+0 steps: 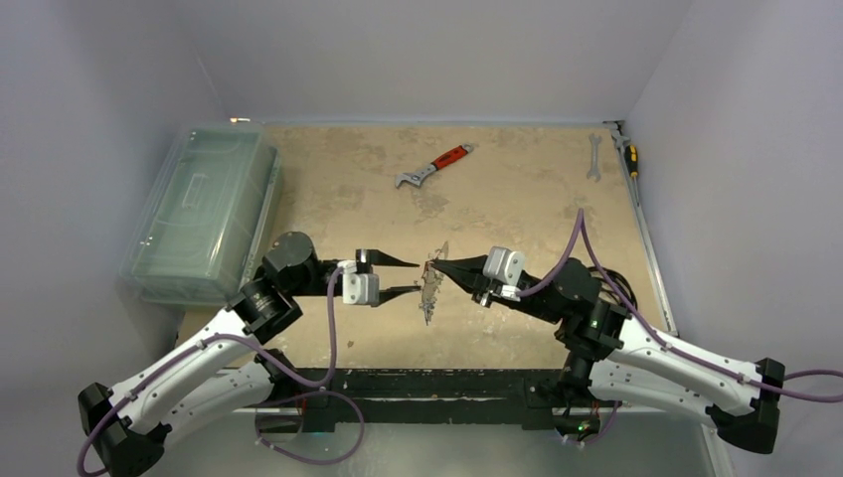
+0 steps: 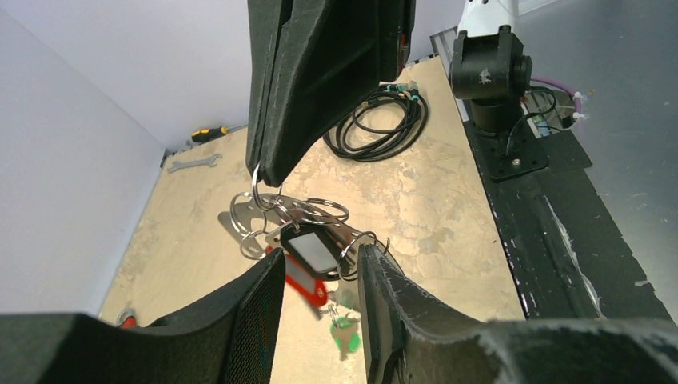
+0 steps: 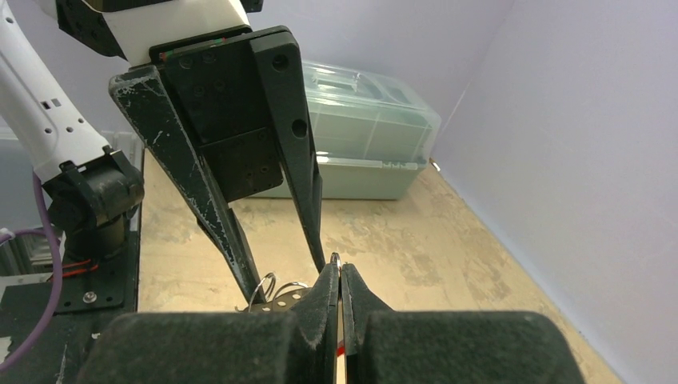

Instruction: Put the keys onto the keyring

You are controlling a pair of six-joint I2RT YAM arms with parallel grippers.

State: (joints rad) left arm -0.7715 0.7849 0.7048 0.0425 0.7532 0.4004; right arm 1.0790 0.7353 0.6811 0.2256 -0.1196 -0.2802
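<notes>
**A:** The desk (image 1: 517, 209) has a clear storage box (image 1: 204, 214) far left and a red-handled adjustable wrench (image 1: 432, 167) far centre. Both arms meet mid-desk.

**B:** End effectors?

**A:** The right end effector (image 1: 442, 265) is pressed together, pinching one thin wire loop of the keyring (image 1: 431, 286). The bunch hangs between the two arms and looks clear of the desk. The left end effector (image 1: 414, 277) is spread, just left of the bunch, gripping nothing.

**B:** How will it handle?

**A:** My read is light, stiff metal, slick in the pads. It's a loose bunch, so it will likely swing and twist about that single pinch. The wire loops are springy and easy to lose. I'd take the flat silvery body with the left and leave the dangling tags alone.

**B:** What differs between views?

**A:** The top view shows only a small glinting sliver with no detail. The left wrist view resolves several rings and the keys (image 2: 310, 250) under them. One is black-tagged in front, with a red tag (image 2: 308, 290) behind and a green tag (image 2: 345, 334) lower, blurred. I can't tell if the green one hangs or lies on the desk. That view also shows a coiled black cable (image 2: 384, 124) by the right arm's base. The right wrist view shows just the pinch, the loop's tip and the left fingers (image 3: 308, 208) apart.
</notes>
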